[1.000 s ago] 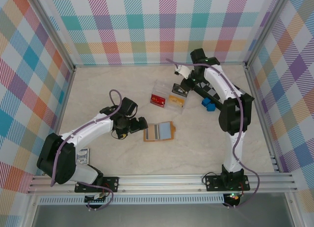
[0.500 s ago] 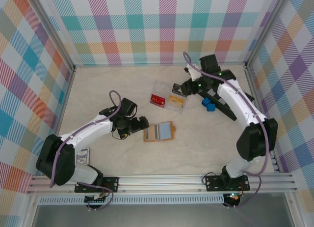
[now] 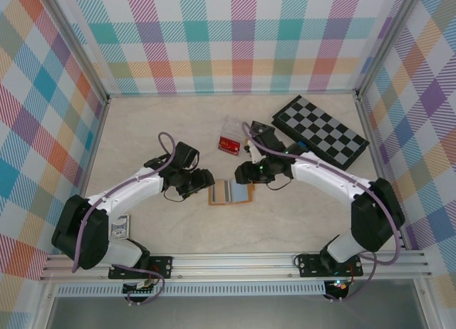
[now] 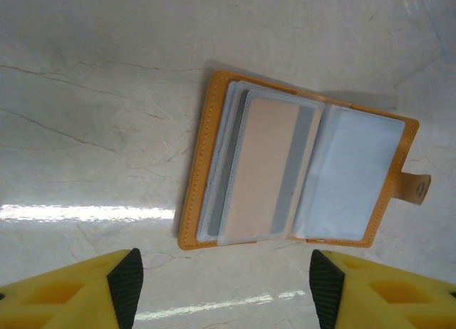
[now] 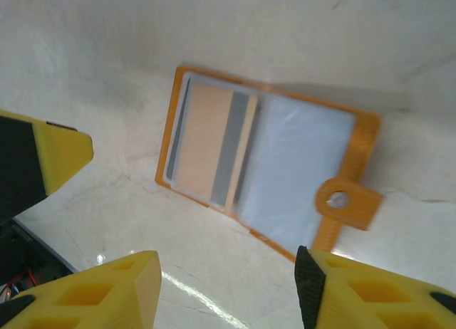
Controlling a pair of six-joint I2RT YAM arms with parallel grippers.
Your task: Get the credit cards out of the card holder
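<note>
Card holder: the card holder (image 4: pixel 350 174) lies opened flat on the table (image 3: pixel 142 129), pockets facing up, between the two grippers; its clasp tab points away to the side.
Credit cards: the credit cards (image 4: pixel 267 169) sit inside the clear pocket on one half. On top is a pale orange one with a grey stripe; under it a darker edge shows.
Left gripper: the left gripper (image 4: pixel 224 290) has its jaws spread wide and holds nothing; it hovers just beside the holder.
Right gripper: the right gripper (image 5: pixel 228 283) is also spread apart and empty, close above the holder's far side.
Done: the holder is open and the pockets are reachable (this is the preparing part, I think).
Left to do: all of the taking out. No card lies on the table; each one must be pinched at its edge and slid from the pocket, probably while the other gripper keeps the holder down.
Hard to see: I cannot tell how many cards are stacked, or whether the other half holds any. In the top view the cards are too small to separate.
Cut off: both wrist views cut the fingers at the bottom edge.
</note>
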